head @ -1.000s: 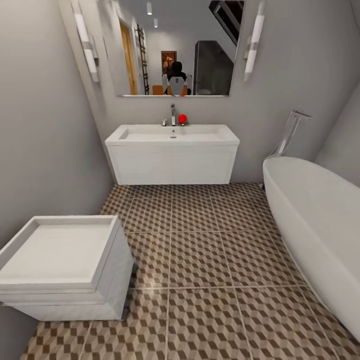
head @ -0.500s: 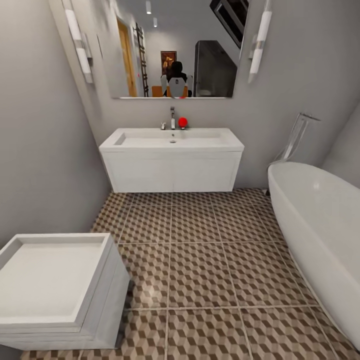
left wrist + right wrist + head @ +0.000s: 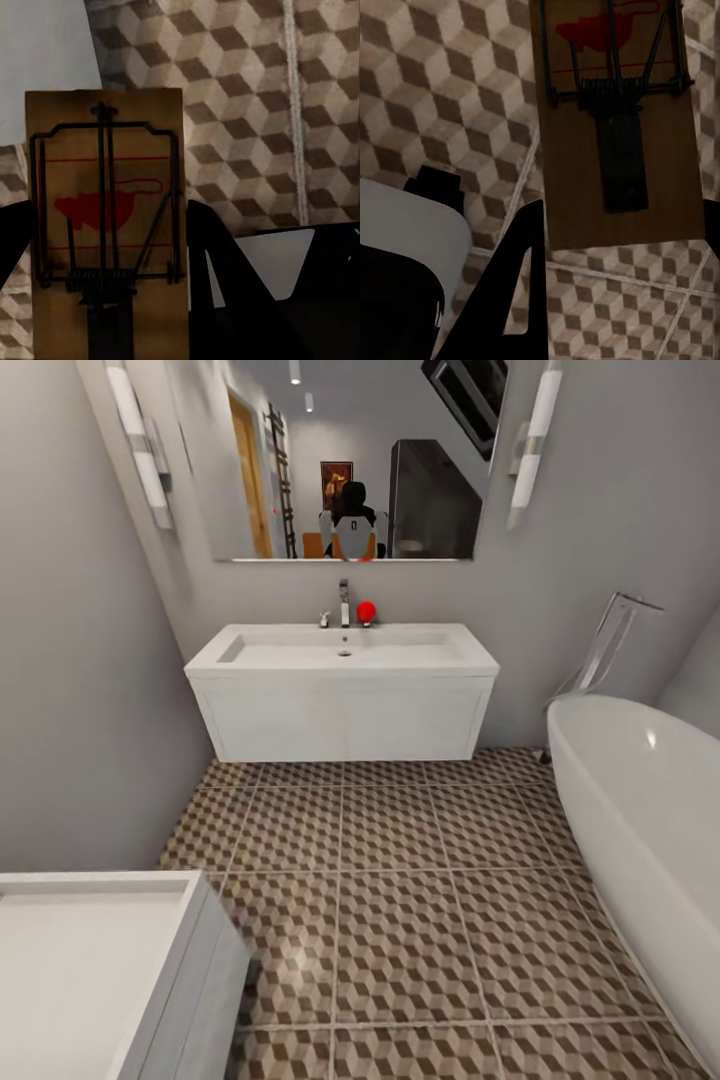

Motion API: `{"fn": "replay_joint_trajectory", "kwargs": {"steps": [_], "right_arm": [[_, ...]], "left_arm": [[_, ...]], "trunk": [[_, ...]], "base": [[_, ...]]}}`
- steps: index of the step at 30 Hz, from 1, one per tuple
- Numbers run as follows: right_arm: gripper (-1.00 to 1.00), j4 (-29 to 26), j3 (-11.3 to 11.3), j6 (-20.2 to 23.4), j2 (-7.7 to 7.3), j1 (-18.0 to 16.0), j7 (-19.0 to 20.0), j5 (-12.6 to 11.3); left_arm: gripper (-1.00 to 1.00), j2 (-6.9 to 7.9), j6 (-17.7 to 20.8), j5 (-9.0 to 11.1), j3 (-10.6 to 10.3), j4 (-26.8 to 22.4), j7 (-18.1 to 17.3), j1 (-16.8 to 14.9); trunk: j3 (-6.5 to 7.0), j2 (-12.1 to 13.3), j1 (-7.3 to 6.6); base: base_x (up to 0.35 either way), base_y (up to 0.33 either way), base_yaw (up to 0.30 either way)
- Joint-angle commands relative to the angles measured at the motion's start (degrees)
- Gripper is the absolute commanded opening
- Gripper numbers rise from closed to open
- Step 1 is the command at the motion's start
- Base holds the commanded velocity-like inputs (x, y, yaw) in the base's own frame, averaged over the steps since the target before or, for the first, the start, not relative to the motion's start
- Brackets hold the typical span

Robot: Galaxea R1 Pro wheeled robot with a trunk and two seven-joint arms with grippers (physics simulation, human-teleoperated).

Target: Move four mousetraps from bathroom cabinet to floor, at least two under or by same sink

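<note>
Bathroom floor (image 3: 400, 920): square tiles in a brown, beige and white cube pattern with pale grout lines, running from the sink wall toward the camera.

Sink (image 3: 342, 650): wide white basin on a white wall-hung vanity, centred at the far wall; chrome tap (image 3: 344, 603) at its back edge, red ball knob (image 3: 366, 612) just beside the tap; mirror (image 3: 345, 460) above, a tube lamp at each side of it.

Bathtub (image 3: 650, 840): white, oval, along the right side of the head view; clear standing faucet (image 3: 610, 645) at its far end.

White box unit (image 3: 95, 975): low, with a recessed top, at the near left corner against the grey wall.

Left claw (image 3: 105, 300): clamped on a mousetrap (image 3: 105, 225); tan wooden board, black wire spring and bar, red mouse print; dark fingers (image 3: 225, 277) flank the board; the patterned tiles lie beyond it, apart from it.

Right claw (image 3: 615, 247): clamped on a second mousetrap (image 3: 615, 127) of the same make; one dark finger (image 3: 514, 292) shows beside the board's lower edge; held above the tiles, not touching them.
</note>
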Motion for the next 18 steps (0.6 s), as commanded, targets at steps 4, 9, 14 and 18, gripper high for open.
{"fn": "replay_joint_trajectory", "kwargs": {"steps": [4, 9, 14, 18], "right_arm": [[-1.0, 0.0, 0.5, -0.2, 0.01, 0.0, 0.0, -0.6], [-1.0, 0.0, 0.5, -0.2, -0.06, 0.0, 0.0, -0.6], [-1.0, 0.1, 0.5, -0.2, -0.07, 0.0, 0.0, -0.6], [-1.0, 0.1, 0.5, -0.2, -0.07, 0.0, 0.0, -0.6]], "left_arm": [[-1.0, -0.03, -0.1, 0.3, -0.5, -0.1, 0.3, 0.0], [-1.0, -0.05, -0.1, 0.3, -0.5, -0.1, 0.3, 0.0], [-1.0, -0.08, -0.1, 0.3, -0.5, -0.1, 0.3, 0.0], [-1.0, -0.08, -0.1, 0.3, -0.6, -0.1, 0.3, 0.0]], "trunk": [[-0.05, 0.0, 0.03], [-0.05, 0.0, 0.03], [-0.05, 0.0, 0.03], [-0.05, 0.0, 0.03]], "base": [[0.335, 0.0, 0.0], [0.336, 0.0, 0.0], [0.336, 0.0, 0.0], [0.336, 0.0, 0.0]]}}
